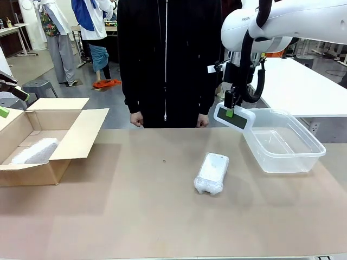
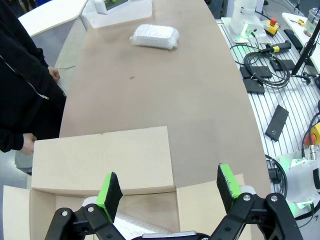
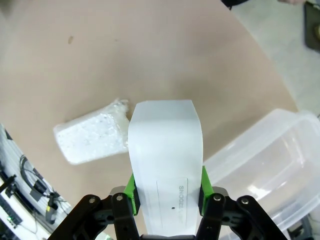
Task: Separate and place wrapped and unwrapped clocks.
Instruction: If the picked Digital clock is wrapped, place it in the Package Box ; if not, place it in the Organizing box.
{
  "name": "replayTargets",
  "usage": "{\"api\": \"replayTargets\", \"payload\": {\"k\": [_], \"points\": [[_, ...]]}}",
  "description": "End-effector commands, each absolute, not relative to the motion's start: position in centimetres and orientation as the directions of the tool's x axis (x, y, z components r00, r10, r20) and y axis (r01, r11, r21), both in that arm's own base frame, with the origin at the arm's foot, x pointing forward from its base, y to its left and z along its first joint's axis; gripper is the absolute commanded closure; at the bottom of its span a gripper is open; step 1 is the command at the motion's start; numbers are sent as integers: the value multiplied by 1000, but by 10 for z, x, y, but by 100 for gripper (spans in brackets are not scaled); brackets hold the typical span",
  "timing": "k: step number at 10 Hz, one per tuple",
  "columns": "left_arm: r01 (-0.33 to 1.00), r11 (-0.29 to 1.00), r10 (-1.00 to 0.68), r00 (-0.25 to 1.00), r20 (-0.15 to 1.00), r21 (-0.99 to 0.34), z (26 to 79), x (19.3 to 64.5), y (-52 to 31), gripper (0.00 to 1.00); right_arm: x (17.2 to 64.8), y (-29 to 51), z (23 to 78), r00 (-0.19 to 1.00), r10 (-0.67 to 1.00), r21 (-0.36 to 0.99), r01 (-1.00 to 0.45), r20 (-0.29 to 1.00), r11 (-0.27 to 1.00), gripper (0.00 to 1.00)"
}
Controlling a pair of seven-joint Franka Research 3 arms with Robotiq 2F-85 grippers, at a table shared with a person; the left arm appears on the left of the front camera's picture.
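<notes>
Nearest us, one wrapped clock (image 1: 211, 173) lies unsorted mid-tabletop (image 1: 135, 216); another bundle (image 1: 35, 151) sits in the box (image 1: 81, 135), under our spread left gripper (image 2: 169, 186). Our right gripper (image 1: 230, 112) pinches the bare clock (image 1: 238, 120) near the bin (image 1: 303, 157).

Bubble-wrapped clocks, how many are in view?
2. One wrapped clock lies mid-table; the second wrapped clock sits inside the cardboard box at the robot's left. More may hide there.
</notes>
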State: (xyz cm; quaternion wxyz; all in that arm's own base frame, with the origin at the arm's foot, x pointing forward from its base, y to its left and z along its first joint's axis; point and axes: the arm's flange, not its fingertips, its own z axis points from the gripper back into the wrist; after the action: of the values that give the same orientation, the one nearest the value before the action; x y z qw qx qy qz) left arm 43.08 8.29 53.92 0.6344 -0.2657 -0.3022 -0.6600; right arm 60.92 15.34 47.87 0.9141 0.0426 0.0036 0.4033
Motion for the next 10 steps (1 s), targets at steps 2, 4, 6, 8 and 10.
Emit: {"api": "replayTargets", "payload": {"k": [2, 4, 6, 8, 10], "points": [[997, -28, -671, -73, 738, 73, 540, 430, 84, 0, 606, 128, 482, 749, 662, 112, -658, 2, 744, 49], [997, -28, -671, -73, 738, 73, 540, 430, 84, 0, 602, 110, 490, 783, 622, 99, -619, -6, 779, 49], [997, -28, -671, -73, 738, 73, 540, 430, 84, 0, 601, 95, 491, 808, 589, 104, -585, -9, 804, 49], [997, -28, -671, -73, 738, 73, 540, 430, 84, 0, 600, 82, 486, 837, 548, 104, -543, -22, 833, 49], [997, -28, -671, -73, 738, 73, 540, 430, 84, 0, 600, 64, 476, 885, 462, 81, -457, -56, 886, 49]]}}
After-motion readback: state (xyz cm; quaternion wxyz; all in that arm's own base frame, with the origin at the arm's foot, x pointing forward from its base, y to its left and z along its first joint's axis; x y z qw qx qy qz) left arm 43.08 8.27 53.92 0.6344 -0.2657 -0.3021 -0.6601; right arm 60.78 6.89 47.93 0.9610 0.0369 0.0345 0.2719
